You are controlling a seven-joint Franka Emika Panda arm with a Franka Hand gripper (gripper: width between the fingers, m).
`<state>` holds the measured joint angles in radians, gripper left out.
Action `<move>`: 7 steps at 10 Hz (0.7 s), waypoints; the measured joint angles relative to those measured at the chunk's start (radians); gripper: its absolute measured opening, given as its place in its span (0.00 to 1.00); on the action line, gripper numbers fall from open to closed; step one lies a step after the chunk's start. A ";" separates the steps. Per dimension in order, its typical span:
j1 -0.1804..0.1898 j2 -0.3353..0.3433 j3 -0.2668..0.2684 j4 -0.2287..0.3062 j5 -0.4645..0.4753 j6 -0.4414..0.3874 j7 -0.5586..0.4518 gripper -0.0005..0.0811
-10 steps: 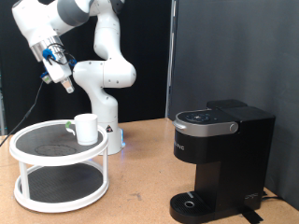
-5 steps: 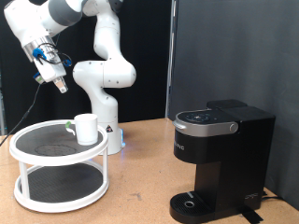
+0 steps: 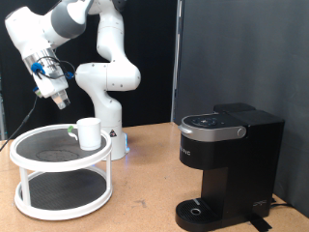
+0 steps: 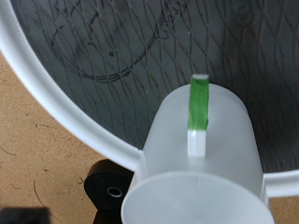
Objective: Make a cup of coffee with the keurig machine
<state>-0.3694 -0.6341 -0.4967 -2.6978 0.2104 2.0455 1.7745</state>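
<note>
The cup (image 3: 89,132) is a plain white mug standing upright on the top shelf of a white two-tier rack (image 3: 29,158), at the shelf's right side in the exterior view. The wrist view shows the cup (image 4: 196,163) from above, with a green strip on its handle (image 4: 197,103). My gripper (image 3: 60,100) hangs in the air above the rack, up and to the exterior view's left of the cup, and touches nothing. A dark fingertip shows in the wrist view's bottom left corner. The keurig machine (image 3: 227,164) stands at the exterior view's right with its lid shut.
The rack's shelves are black mesh (image 4: 121,47) with a white rim (image 4: 56,98). The robot's white base (image 3: 108,106) stands behind the rack. A wooden tabletop (image 3: 145,193) lies between rack and machine. A black curtain is behind.
The gripper has moved down and to the exterior view's left, coming lower over the rack. The cup and the machine have not moved.
</note>
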 joint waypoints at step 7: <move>0.022 0.064 -0.010 -0.114 0.077 0.151 -0.127 0.90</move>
<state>-0.3479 -0.5704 -0.5065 -2.8120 0.2876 2.1966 1.6470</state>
